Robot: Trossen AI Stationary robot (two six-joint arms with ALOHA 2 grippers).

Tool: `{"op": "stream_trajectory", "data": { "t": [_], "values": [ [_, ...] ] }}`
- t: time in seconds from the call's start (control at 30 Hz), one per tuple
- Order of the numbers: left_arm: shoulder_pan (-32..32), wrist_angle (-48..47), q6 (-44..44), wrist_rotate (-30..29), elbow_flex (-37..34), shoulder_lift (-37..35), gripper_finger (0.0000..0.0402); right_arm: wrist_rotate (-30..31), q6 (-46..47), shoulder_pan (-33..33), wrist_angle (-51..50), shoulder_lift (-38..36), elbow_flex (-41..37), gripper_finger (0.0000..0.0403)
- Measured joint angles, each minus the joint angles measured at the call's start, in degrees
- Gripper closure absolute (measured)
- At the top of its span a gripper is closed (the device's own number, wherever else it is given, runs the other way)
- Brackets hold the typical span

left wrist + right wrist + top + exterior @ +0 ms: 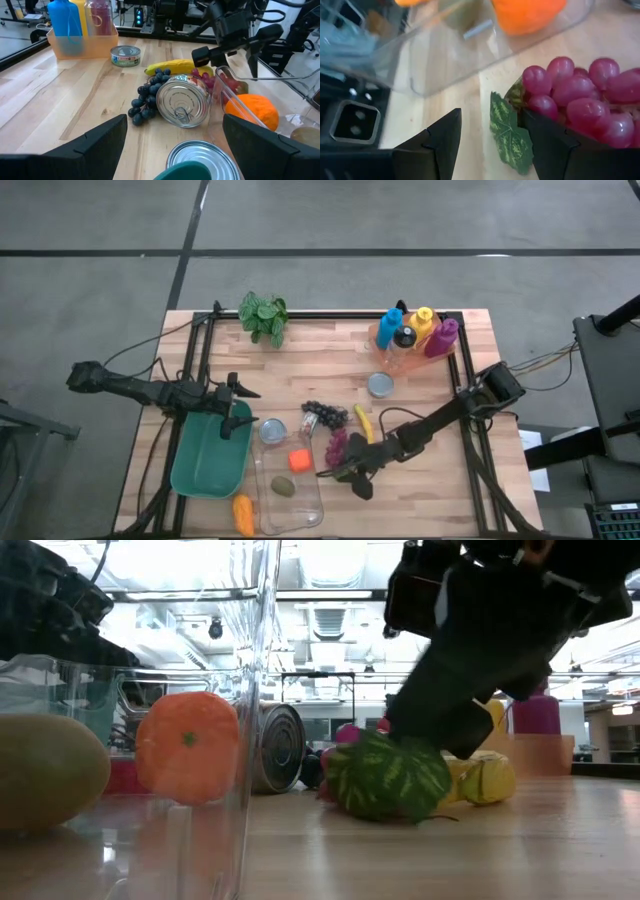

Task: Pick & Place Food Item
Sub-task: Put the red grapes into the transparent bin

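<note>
The right gripper (pixel 335 470) is down at the table just beside the clear plastic container (pixel 300 515), working at the bunch of red grapes (pixel 580 95) that lies a little way off the container's outer wall. In the right wrist view its two dark fingers (pixel 437 145) stand partly spread, one on the bare wood and the other against the near side of the bunch, with a green leaf (pixel 510 135) of the bunch in the gap between them; nothing is pinched yet. So the step in hand looks like the reach-and-grasp on the grapes, not yet closed. The container already holds an orange fruit (pixel 299 460) and a greenish one (pixel 283 487). The next move likely calls for shifting the fingers so they straddle the cluster rather than only its leaf, then closing gently, since a loose bunch could slip or roll against the container wall. The left gripper (pixel 175 145) waits with fingers wide apart over the green bin (pixel 205 465), on the far side of the container from the grapes, facing two tin cans (pixel 182 102) and dark blue grapes (pixel 147 97).
</note>
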Motion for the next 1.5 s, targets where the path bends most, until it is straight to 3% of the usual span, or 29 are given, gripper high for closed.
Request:
{"op": "stream_trajectory", "data": {
  "t": [1.5],
  "values": [
    [0.0,0.0,0.0,0.0,0.0,0.0,0.0066,0.1,-3.4,0.1,-5.2,0.2,-0.1,0.0205]
  ]
}}
